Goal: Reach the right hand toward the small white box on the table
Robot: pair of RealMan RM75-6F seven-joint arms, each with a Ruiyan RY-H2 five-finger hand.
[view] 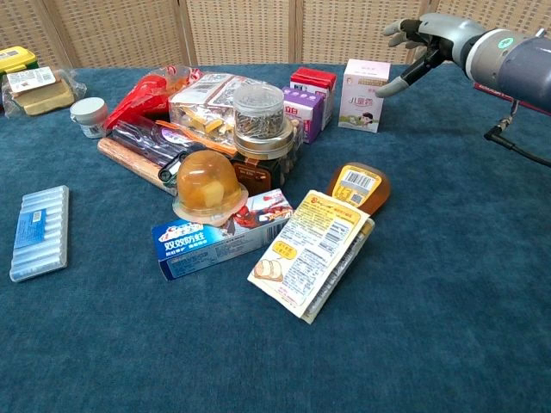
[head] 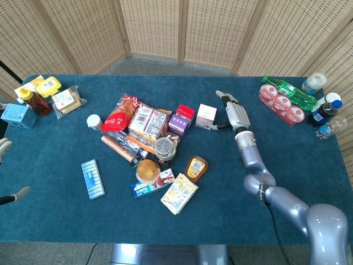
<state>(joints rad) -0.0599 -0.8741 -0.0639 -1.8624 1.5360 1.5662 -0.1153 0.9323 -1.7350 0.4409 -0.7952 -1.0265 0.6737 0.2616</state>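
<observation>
- A small white box (head: 206,116) with pink print stands upright on a blue-carpeted table (head: 55,221), at the right edge of a cluster of groceries.
- Just to the box's left stand a purple carton (head: 179,123) and a red carton (head: 185,112).
- The right hand (head: 231,113) hovers just beside the box on its right side, fingers spread apart and holding nothing.
- In the chest view the same right hand (view: 424,45) shows its thumb (view: 398,84) stretched toward the box (view: 366,83); whether it touches the box cannot be told.
- The silver right arm (head: 259,176) runs from the table's near right corner up to the hand.
- The left hand (head: 5,152) shows only partly at the far left edge, with pale fingers apart and nothing in them.
- A brown sauce bottle (head: 196,168) lies flat in front of the cluster, next to a yellow snack packet (head: 179,193).
- A wicker screen (head: 182,27) stands behind the table.
</observation>
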